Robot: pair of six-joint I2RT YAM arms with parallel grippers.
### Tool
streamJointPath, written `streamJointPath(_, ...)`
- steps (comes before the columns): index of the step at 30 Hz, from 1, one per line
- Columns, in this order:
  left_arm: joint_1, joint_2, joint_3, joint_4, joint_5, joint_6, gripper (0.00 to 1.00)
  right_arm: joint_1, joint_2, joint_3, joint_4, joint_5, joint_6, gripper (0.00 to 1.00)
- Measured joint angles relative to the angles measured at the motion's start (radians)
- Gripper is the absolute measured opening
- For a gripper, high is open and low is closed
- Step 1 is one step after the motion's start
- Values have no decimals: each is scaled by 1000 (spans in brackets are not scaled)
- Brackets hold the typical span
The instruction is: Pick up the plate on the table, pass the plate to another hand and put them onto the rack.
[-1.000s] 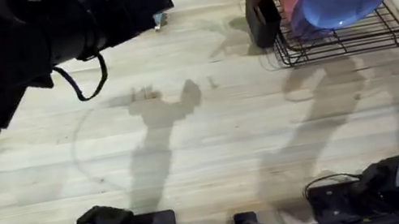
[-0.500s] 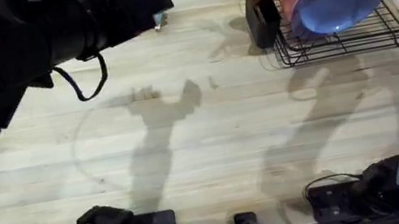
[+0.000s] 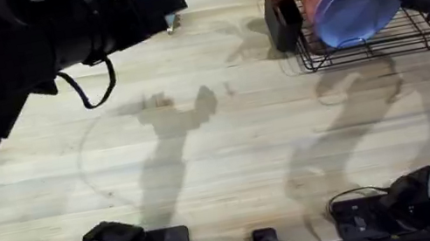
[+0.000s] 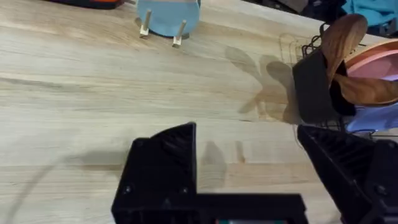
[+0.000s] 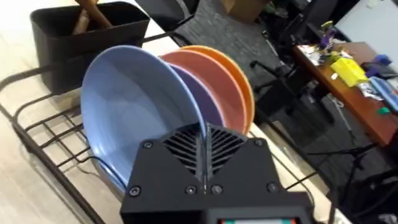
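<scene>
One plate (image 3: pixel 353 7) racked, right jaws pinching rim

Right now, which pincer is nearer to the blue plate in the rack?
Right. The right pincer grips the blue plate at its rim in the rack; the left pincer hovers over the table, well apart.

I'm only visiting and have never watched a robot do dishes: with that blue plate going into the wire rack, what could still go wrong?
Two things, probably. The right gripper is shut on the plate by its rim, and the plate leans against the purple plate behind it; if it is not seated in a slot of the rack, letting go might let it slide or tip. Pulling away could also nudge the neighbouring plates or the black utensil holder beside them.
</scene>
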Motion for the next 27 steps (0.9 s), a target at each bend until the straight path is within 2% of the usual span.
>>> streamJointPath(12,0,0,0,0,0,0,993,0,28,2,-66,44,-11,30)
streamJointPath(17,0,0,0,0,0,0,993,-4,28,3,-86,125,-13,30)
streamJointPath(27,0,0,0,0,0,0,993,-45,28,3,-87,140,-21,31)
